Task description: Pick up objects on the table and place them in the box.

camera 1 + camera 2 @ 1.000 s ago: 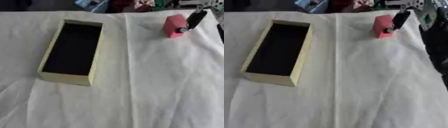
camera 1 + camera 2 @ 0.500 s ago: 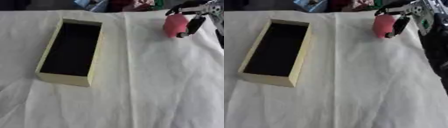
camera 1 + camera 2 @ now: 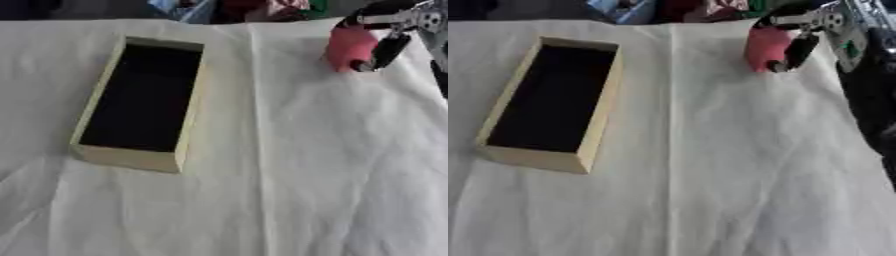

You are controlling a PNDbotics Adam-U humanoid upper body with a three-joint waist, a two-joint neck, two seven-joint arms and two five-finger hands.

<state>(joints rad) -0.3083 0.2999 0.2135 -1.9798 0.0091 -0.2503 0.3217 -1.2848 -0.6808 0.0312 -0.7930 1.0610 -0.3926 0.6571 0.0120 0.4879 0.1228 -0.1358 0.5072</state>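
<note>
1. Covering the whole table is a white cloth (image 3: 332,165), wrinkled, with a straight crease running from near to far at about the middle; the near stretch of it is bare.
2. Sitting on the cloth well to the left of the right hand, and nearer than it, is a long box (image 3: 194,105) with pale yellowish walls, open at the top and set slightly askew.
3. Its inside is dark, and nothing can be made out in it.
4. At the far right, the right hand (image 3: 829,25) comes in from the upper right corner, black with silver joints, with a black finger (image 3: 798,50) pointing down and to the left.
5. Its fingers are curled round a pink block (image 3: 350,46): one finger lies across the block's right face and others reach over its top.
6. That block is beyond the box and well to its right, close above the cloth; whether it touches the cloth cannot be told.
7. Beyond the table's far edge lie blurred coloured things in blue and red.
8. No left hand shows in either view.
</note>
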